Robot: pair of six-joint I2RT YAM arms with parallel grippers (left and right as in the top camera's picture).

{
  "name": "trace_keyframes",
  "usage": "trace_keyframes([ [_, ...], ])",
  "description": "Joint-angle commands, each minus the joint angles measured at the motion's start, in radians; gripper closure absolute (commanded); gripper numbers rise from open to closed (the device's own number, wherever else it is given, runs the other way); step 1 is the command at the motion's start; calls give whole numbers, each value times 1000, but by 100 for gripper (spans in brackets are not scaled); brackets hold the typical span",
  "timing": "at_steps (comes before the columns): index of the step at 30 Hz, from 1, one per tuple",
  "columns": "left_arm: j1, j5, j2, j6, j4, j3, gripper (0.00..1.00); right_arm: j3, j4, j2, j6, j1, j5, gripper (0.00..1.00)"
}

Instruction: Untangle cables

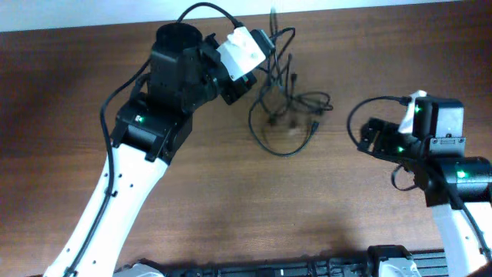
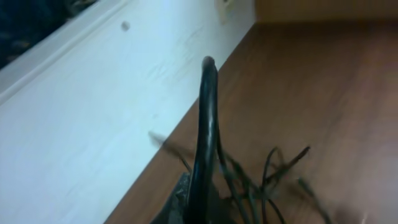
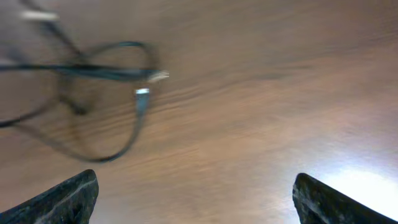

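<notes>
Left gripper point(image 1: 264, 60) pinching cables point(image 1: 287, 98), right gripper point(image 3: 196, 190) spread wide nearby

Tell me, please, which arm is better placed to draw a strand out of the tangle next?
Left, probably: the left gripper is shut on a strand at the upper edge of the cables. The right gripper is open, off to their right, touching nothing.
</notes>
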Motion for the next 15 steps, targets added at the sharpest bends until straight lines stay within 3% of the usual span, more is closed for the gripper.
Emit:
trace_keyframes([
  [1, 3, 147, -17, -89, 13, 24, 100, 5, 57, -13, -94, -6, -315, 1],
  [8, -23, 401, -18, -111, 45, 24, 100, 5, 147, -48, -98, -6, -500, 1],
  [15, -65, 446, -31, -241, 183, 24, 100, 5, 160, -107, -116, -6, -500, 1],
])
